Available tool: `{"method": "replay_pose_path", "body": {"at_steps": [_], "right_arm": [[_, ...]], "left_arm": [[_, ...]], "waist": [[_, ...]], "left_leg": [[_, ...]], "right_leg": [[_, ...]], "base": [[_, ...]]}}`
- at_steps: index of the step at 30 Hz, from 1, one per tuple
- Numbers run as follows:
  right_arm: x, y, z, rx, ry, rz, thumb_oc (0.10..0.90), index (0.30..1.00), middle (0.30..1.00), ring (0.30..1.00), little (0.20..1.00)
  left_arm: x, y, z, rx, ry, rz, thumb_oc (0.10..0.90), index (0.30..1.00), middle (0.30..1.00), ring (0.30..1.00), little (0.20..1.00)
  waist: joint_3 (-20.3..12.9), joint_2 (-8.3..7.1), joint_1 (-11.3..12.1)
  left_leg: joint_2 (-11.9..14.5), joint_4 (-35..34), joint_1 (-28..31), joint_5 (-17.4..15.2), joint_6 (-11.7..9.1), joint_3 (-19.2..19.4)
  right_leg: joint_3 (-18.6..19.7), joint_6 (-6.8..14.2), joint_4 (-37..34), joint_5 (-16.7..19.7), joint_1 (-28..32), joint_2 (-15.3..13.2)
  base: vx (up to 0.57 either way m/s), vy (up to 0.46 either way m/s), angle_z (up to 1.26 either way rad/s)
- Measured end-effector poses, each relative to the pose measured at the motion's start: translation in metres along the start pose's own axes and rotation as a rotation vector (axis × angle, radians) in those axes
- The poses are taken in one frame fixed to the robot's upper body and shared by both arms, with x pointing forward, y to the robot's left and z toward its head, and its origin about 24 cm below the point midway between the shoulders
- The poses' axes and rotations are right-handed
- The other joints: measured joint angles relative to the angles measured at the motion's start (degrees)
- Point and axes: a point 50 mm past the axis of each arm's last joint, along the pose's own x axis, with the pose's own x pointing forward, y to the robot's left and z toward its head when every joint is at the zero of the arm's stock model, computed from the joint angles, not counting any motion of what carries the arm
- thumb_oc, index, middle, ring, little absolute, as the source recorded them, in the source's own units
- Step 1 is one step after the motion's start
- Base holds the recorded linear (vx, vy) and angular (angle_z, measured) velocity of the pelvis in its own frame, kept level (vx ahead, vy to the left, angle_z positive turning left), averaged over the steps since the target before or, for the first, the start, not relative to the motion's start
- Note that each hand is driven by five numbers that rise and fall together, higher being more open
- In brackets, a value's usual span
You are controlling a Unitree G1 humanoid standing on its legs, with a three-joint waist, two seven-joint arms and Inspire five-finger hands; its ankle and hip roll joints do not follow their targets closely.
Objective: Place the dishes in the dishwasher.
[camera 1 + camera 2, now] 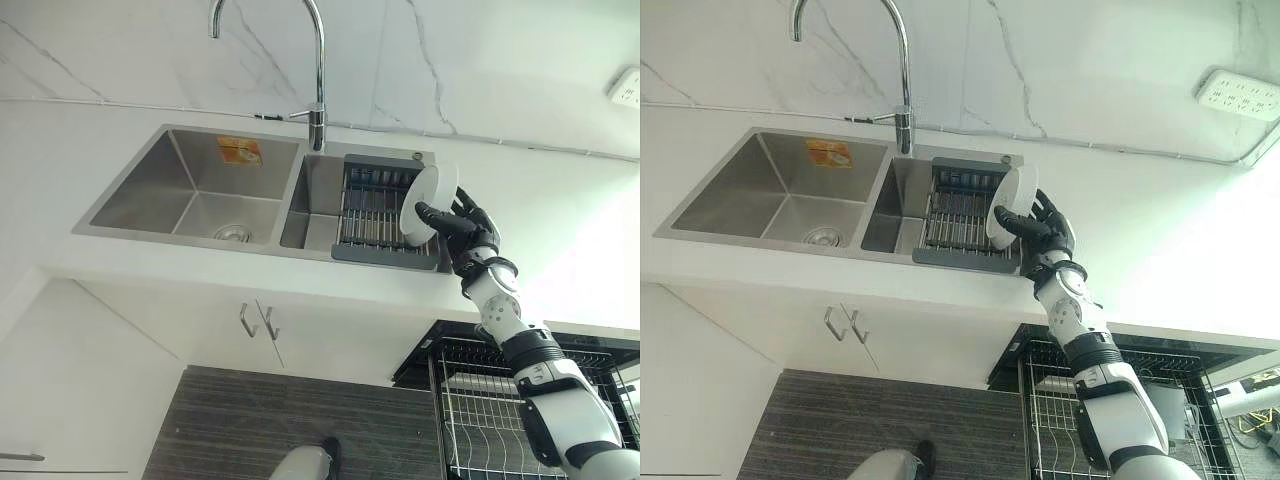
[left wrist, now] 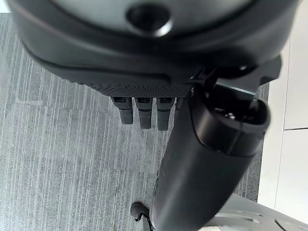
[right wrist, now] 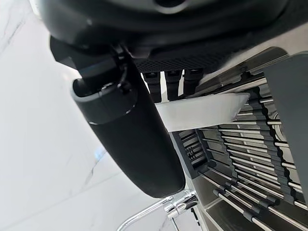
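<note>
The left robot hand hangs over the floor, fingers relaxed, holding nothing. In the sink, above the rack in its right basin, the right robot hand is about to pinch a white plate by its rim, thumb on one face, fingers behind. The plate looks stiff, smooth, breakable and probably slippery; an edge grip suits it. The dishwasher basket waits near right, below the desk.

- both eye views look from the head onto the sink, bench and faucet, a slight sideways offset apart.
- the right wrist view sits very close over the drying rack.
- the left wrist view faces the floor.
</note>
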Motion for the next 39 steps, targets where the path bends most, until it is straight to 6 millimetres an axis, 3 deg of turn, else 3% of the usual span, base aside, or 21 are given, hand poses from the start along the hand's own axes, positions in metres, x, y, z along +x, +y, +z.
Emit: {"method": "replay_pose_path", "body": {"at_steps": [7,30,34,39], "right_arm": [[0.000,-0.003,-0.003,-0.037,0.012,-0.013,0.400,0.300,0.300,0.300,0.300],[0.000,0.003,-0.004,-0.066,-0.021,0.018,0.400,0.300,0.300,0.300,0.300],[-0.005,0.018,-0.012,0.053,-0.019,0.069,0.400,0.300,0.300,0.300,0.300],[-0.027,0.051,-0.011,0.227,-0.095,0.233,0.400,0.300,0.300,0.300,0.300]], "left_arm": [[0.000,0.001,0.001,0.000,-0.001,0.017,0.800,0.900,0.900,0.900,0.900],[0.000,0.002,0.002,-0.003,0.003,0.022,0.800,0.900,0.900,0.900,0.900],[0.000,0.002,0.001,-0.006,0.004,0.021,0.800,0.900,0.900,0.900,0.900],[0.000,0.000,0.002,-0.005,-0.005,0.018,0.800,0.900,0.900,0.900,0.900]], "waist": [[0.58,-0.81,0.02],[1.76,-0.10,0.03],[1.79,-0.10,-1.22],[1.79,-0.09,-3.01]], "left_leg": [[0.04,0.01,-0.07,0.15,-0.07,-0.17],[0.01,0.00,0.72,0.30,0.03,-0.44],[0.12,-0.03,0.69,0.32,0.00,-0.33],[0.75,-0.18,0.97,0.54,0.18,1.61]], "right_leg": [[-0.02,-0.01,0.08,0.00,-0.02,0.08],[-0.06,-0.11,-0.05,0.07,0.98,0.16],[0.01,-0.11,-0.03,0.05,0.82,0.18],[2.06,-0.33,0.16,-0.09,-0.24,0.40]], "base": [[0.00,0.000,0.00],[0.00,0.000,0.00],[-0.09,-0.023,-0.01],[-0.13,-0.050,-0.21]]}}
